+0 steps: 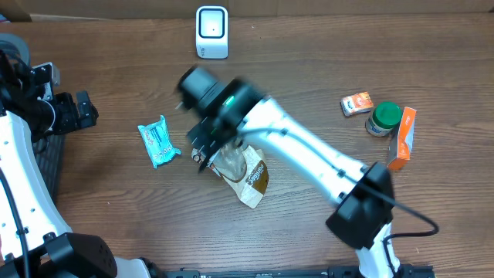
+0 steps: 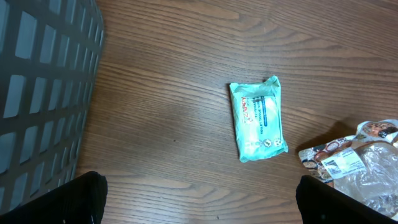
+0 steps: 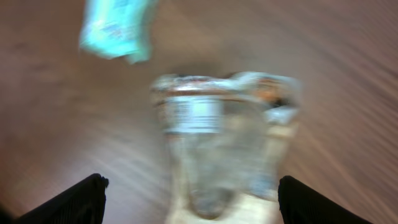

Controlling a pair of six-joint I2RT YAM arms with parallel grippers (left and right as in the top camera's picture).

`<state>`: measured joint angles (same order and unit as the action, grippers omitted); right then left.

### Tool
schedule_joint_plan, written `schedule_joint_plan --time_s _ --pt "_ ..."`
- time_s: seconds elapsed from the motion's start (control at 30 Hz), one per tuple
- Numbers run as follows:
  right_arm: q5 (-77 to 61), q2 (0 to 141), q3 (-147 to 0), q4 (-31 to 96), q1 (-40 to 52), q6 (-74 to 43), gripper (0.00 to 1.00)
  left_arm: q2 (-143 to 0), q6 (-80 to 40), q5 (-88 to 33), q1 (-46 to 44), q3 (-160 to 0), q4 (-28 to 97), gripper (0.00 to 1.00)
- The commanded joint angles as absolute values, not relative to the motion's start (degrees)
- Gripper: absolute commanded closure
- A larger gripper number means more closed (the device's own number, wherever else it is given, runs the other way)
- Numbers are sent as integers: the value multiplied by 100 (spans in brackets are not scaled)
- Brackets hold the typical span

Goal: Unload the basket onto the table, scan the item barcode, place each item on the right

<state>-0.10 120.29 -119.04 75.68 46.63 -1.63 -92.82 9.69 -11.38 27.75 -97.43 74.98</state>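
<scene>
Hovered over the pouch [image 1: 251, 176] on the counter [image 1: 116, 201] with the right tool [image 3: 189, 183] spread wide, pinching nothing.
Lay flat near the counter's middle, long axis slanting in the overhead view from upper left to lower right: clear end up-left, toward a teal wipes packet [image 1: 158, 142], brown printed end down-right. Sat well apart from the white scanner [image 1: 211, 32]. Left tool [image 2: 199, 186] likewise spread, empty.

The teal packet [image 2: 258, 118] bears print too small to read. The white label [image 2: 342, 163] on the clear bag [image 2: 378, 169] is illegible too.
</scene>
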Motion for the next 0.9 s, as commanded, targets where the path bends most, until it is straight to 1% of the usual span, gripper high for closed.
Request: schedule_joint_plan --time_s 0.0,0.1,0.23,0.37,0.57,0.77,0.87 --pt "-539 11966 -11931 7872 3870 279 14 -9251 1118 -1184 2735 -9738 7489 0" --pt "-1702 11966 -11771 8034 3153 1140 11 -9251 1118 -1184 2735 -9738 7489 0" --pt "-3175 11966 -11343 8003 2447 2307 11 -9251 1118 -1184 2735 -9738 7489 1" --pt "-3660 11968 -10783 7771 2226 2851 10 -9253 1118 -1184 2735 -9738 7489 0" --pt "-3706 11968 -9804 7004 2340 2904 8 -9253 1118 -1184 2735 -9738 7489 0" --pt "-4539 11968 -8908 5970 2519 2849 9 -9251 1118 -1184 2735 -9738 7489 1" --pt "-4615 11972 -8501 5347 2652 2587 11 -9251 1120 -1184 2735 -9738 7489 1"
